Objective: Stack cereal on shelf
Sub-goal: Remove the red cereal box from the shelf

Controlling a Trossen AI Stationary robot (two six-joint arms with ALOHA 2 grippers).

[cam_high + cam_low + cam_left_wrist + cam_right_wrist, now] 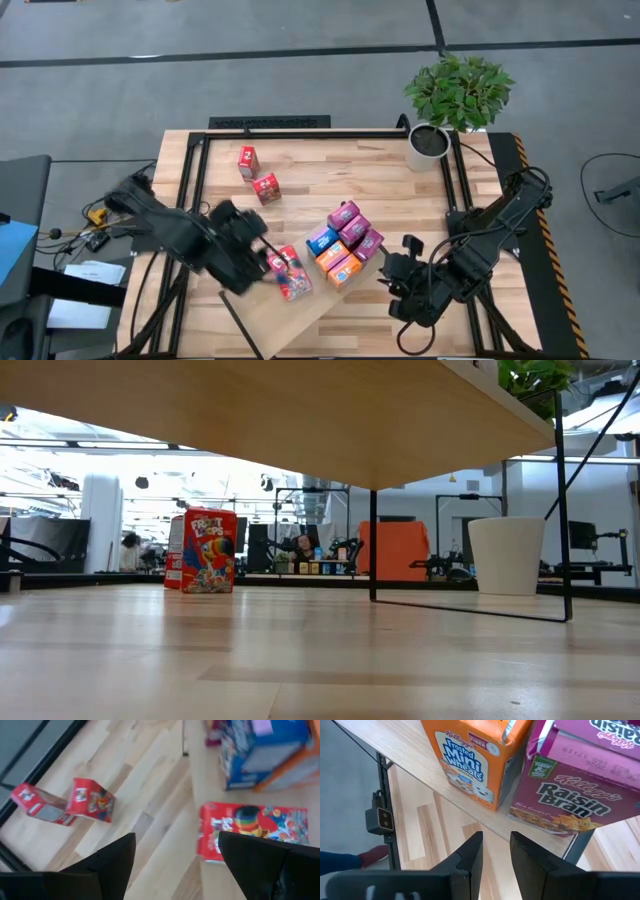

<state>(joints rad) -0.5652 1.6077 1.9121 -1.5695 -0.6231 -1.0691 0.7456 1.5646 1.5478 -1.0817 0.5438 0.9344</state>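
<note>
Cereal sits in three spots, so check each against your grippers. One red flat box (291, 272) lies face up on the shelf (258, 312), touching or just beside your left gripper (262, 258). In the left wrist view that same box (252, 831) lies flat just ahead of the fingers (112, 857), more toward one finger than centred between them. Left jaws stand wide apart, nothing between them, so you've got no grip there.

A cluster of boxes (343, 243) stands on the shelf between the two arms: magenta, blue and orange, packed touching each other. Your right gripper (398, 268) is just beside the cluster's near edge, apart from it. The right wrist view shows an orange box (470, 755) and a magenta box (570, 790) upright at the shelf's edge, just ahead of the fingers (470, 857). Right jaws are nearly together with a narrow gap, empty.

Two red boxes (257, 175) stand on the table (330, 165), well apart from both grippers. The low view shows one upright (208, 550). A plant pot (428, 145) sits at the table's far corner.
</note>
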